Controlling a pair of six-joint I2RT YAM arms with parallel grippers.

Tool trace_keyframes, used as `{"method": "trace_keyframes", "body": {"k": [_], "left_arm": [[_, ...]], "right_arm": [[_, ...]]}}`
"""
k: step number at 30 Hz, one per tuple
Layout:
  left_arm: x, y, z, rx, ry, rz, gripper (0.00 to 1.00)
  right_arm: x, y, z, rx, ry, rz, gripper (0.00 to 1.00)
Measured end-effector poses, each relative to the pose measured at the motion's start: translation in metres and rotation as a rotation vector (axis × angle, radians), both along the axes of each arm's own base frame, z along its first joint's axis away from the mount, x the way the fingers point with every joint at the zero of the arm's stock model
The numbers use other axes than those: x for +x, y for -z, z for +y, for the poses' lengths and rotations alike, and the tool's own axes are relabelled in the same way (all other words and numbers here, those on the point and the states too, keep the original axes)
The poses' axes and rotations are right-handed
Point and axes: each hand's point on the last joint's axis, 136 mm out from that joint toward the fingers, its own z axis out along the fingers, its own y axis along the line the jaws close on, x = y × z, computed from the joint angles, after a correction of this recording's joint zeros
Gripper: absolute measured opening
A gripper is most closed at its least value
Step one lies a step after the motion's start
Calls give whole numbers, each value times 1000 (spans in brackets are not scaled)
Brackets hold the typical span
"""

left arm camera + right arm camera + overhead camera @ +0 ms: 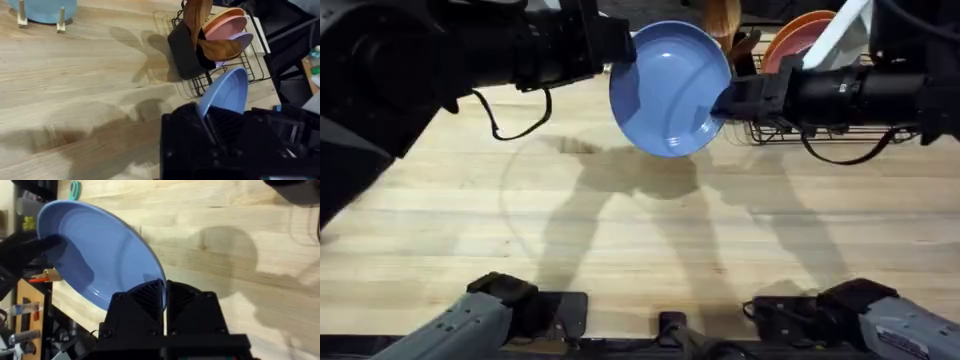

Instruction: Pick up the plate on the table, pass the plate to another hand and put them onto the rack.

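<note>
Overhead, both pincers, left (617,55) and right (720,103), clamp opposite rims of the raised plate (668,88).

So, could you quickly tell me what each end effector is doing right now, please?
Left end effector: closed on the plate at its left rim.
Right end effector: closed on the plate's right rim, above the table.

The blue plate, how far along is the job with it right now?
Done: the plate is off the table, held in the air. In hand: the handover, with the left end effector and the right end effector both gripping its rim. Left: release by one arm, then slotting it into the rack.
</note>
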Motion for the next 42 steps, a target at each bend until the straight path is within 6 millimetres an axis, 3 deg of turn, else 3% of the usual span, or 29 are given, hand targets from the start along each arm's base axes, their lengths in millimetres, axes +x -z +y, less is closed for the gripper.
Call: {"method": "trace_keyframes", "body": {"k": [3, 4, 5, 6, 13, 17, 18, 26, 37, 42], "left_arm": [[0, 0, 0, 3, 3, -4, 361], [0, 0, 0, 1, 4, -4, 790], [0, 0, 0, 1, 2, -2, 939], [0, 0, 0, 2, 0, -3, 975], [7, 2, 11, 41, -64, -14, 995], [13, 4, 22, 79, -128, -24, 995], [17, 5, 31, 108, -175, -32, 995], [24, 6, 49, 165, -268, -48, 994], [26, 6, 54, 182, -294, -53, 994], [26, 6, 54, 182, -296, -53, 994]], "right_arm": [[0, 0, 0, -1, 0, 2, 32], [-1, 1, -1, -4, 2, 4, 32], [0, 1, -1, -4, 2, 3, 32], [0, 1, -1, -4, 2, 3, 32], [1, 2, -5, -13, 8, 1, 32], [-3, 6, -18, -58, 4, 1, 31], [-9, 3, -34, -93, 12, -19, 30], [-37, -21, -86, -186, 86, -139, 30], [-60, -65, -147, -357, 245, -402, 30], [-61, -82, -177, -481, 346, -492, 30]]}}
